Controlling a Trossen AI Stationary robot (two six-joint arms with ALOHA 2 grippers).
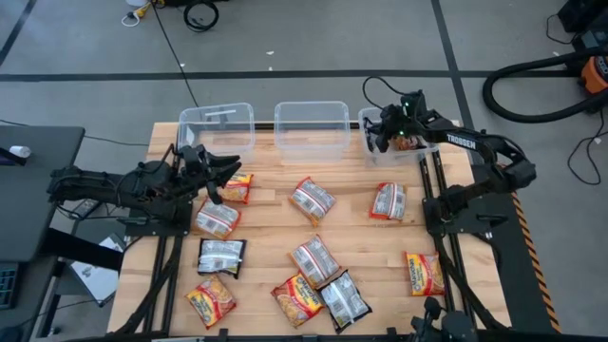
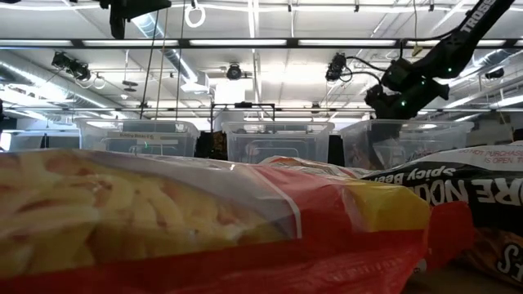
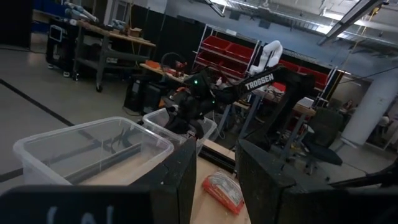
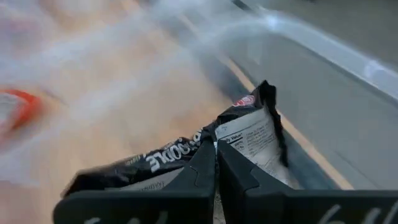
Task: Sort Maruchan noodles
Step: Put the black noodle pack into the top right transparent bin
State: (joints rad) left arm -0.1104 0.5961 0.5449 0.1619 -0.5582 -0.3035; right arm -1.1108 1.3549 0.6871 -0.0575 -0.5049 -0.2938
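My right gripper (image 1: 383,136) hovers over the right clear bin (image 1: 418,152) at the table's far edge, shut on a black-and-silver noodle packet (image 4: 186,155). In the low view this gripper (image 2: 384,98) hangs above that bin's rim. My left gripper (image 1: 226,174) stands open and level at the table's left, just near of the left bin (image 1: 217,128), with nothing between its fingers (image 3: 180,177). Several noodle packets lie flat on the wooden table: an orange one (image 1: 237,187), red-and-silver ones (image 1: 313,199) (image 1: 388,200), a black one (image 1: 221,256). My right gripper pinches an edge of the black packet (image 4: 214,144) between its two shut fingers (image 4: 239,177). The fingers slant downward into the bin's opening. The packet spreads crumpled beyond the fingertips, beside the bin wall (image 4: 348,74); whether it touches the bin's floor I cannot tell.
A middle clear bin (image 1: 311,126) stands between the two others. More packets lie toward the near edge: orange (image 1: 211,299) (image 1: 425,274), red (image 1: 297,299), dark (image 1: 344,299). A big orange-and-red packet (image 2: 163,220) fills the low view's foreground.
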